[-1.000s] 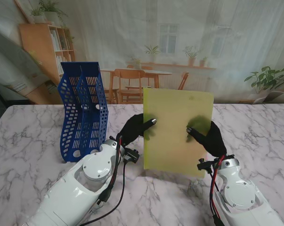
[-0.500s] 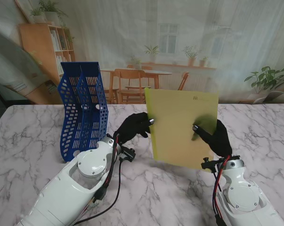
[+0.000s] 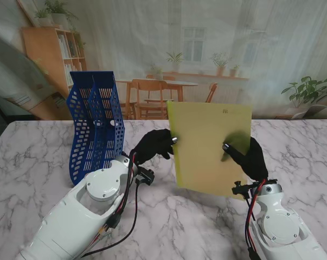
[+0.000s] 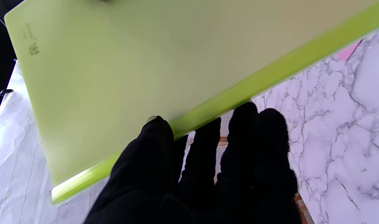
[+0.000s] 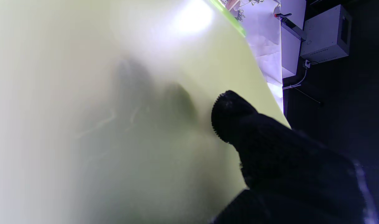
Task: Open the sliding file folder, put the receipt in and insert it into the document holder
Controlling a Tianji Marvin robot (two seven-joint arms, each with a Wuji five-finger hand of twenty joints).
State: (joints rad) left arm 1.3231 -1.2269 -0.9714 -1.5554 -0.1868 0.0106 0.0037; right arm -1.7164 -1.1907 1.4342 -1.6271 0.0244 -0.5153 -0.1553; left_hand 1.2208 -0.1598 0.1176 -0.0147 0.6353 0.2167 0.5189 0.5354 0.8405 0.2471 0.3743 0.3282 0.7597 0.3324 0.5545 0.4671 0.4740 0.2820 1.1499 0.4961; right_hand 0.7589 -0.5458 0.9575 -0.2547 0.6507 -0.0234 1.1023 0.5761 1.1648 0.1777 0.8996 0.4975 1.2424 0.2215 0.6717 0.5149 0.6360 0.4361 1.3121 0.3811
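The yellow-green sliding file folder (image 3: 209, 146) stands upright off the table between my hands. My left hand (image 3: 152, 146) pinches its left edge, thumb on the face and fingers (image 4: 239, 155) behind the green slide bar (image 4: 270, 71). My right hand (image 3: 249, 157) grips the right side, thumb (image 5: 236, 124) on the front, fingers showing as shadows through the sheet (image 5: 114, 124). The blue mesh document holder (image 3: 95, 127) stands upright to the left of the folder, apart from it. A pink scrap (image 4: 348, 53) peeks out beyond the slide bar; I cannot tell whether it is the receipt.
The marble table (image 3: 38, 162) spreads around both arms. Cables hang from my left wrist (image 3: 144, 179) and right wrist (image 3: 244, 189). A backdrop picture of a room stands behind the table's far edge.
Over the second, the folder shifted slightly right and up with a small tilt, only the right hand going with it. In the last half second almost nothing moved.
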